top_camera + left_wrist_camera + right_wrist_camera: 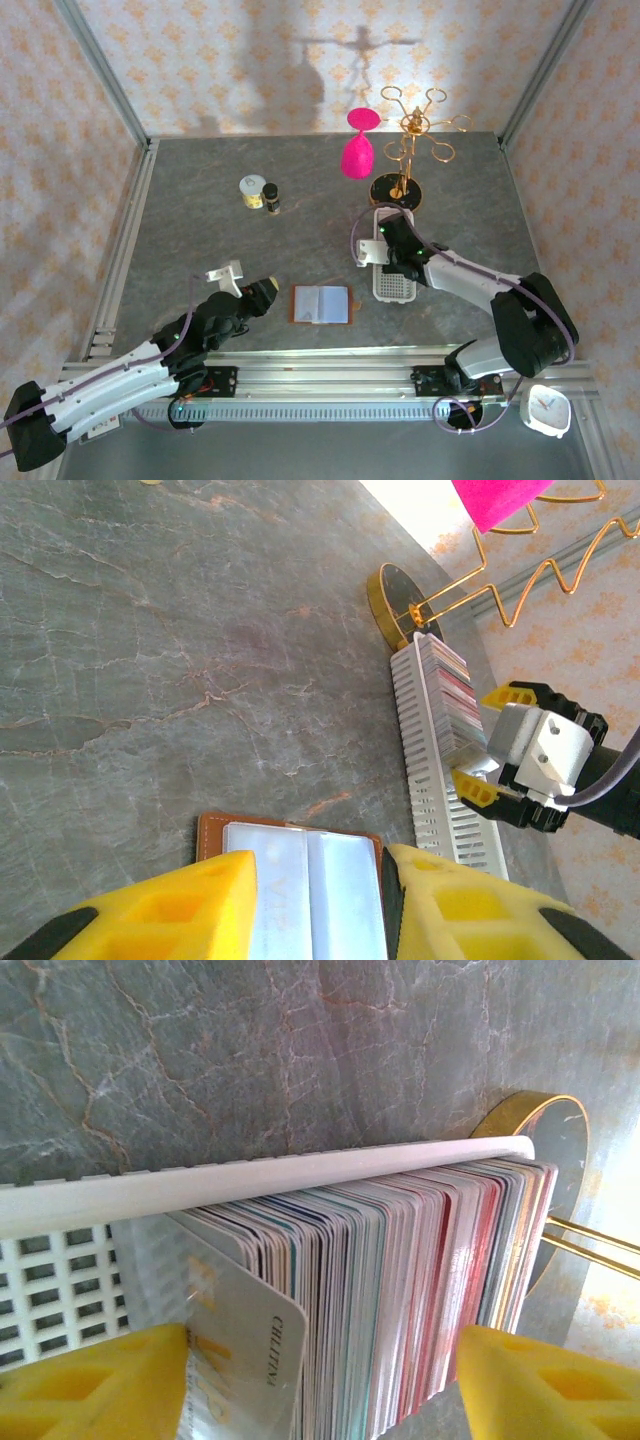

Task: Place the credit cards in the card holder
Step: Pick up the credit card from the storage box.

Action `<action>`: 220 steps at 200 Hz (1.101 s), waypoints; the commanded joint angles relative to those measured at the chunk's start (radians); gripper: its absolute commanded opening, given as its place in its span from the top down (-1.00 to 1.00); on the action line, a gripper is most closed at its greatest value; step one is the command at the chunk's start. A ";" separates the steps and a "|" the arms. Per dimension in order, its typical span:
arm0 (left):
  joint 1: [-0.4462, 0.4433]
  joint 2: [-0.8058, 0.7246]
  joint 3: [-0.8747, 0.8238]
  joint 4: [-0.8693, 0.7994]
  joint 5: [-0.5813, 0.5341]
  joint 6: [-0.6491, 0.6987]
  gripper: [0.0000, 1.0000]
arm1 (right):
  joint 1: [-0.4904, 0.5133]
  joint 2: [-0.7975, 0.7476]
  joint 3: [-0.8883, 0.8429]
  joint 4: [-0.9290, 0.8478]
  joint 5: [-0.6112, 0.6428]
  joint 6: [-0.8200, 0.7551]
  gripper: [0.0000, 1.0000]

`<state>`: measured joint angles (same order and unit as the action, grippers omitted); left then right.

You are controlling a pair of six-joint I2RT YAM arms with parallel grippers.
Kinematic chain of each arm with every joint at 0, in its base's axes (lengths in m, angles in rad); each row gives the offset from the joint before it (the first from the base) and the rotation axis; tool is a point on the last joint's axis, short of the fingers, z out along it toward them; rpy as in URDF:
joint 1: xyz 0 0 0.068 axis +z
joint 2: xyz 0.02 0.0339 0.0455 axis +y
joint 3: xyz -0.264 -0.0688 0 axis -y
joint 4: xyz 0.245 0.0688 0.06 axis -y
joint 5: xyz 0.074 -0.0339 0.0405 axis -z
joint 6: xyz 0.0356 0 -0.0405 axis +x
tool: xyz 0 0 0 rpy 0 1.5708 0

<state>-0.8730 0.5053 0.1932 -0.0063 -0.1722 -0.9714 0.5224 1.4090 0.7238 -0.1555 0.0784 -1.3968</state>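
The card holder [320, 304] lies open on the grey table, brown leather with pale inner pockets [300, 880]. My left gripper [268, 290] hovers just left of it, open, with nothing between its yellow fingers [170, 910]. The credit cards [420, 1280] stand packed on edge in a white perforated tray [392, 285]. My right gripper [385, 250] is open and straddles the stack [445, 695], one finger on each side. The front card [240, 1350] leans out of the stack against the gripper's left finger [100, 1385].
A gold wire stand [405, 140] with a round base sits just beyond the tray, with a pink glass [357, 150] next to it. A small tin [252, 188] and a dark bottle [271, 198] stand at the back left. A white clock [545, 408] lies near the right arm's base.
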 commanded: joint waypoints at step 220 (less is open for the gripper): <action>-0.007 0.016 0.005 -0.002 0.011 -0.017 0.26 | -0.006 -0.114 0.029 -0.081 -0.010 0.034 0.56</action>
<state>-0.8730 0.5194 0.1932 -0.0059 -0.1646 -0.9791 0.5224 1.3415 0.7238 -0.2295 0.0513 -1.3808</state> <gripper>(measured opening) 0.368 0.229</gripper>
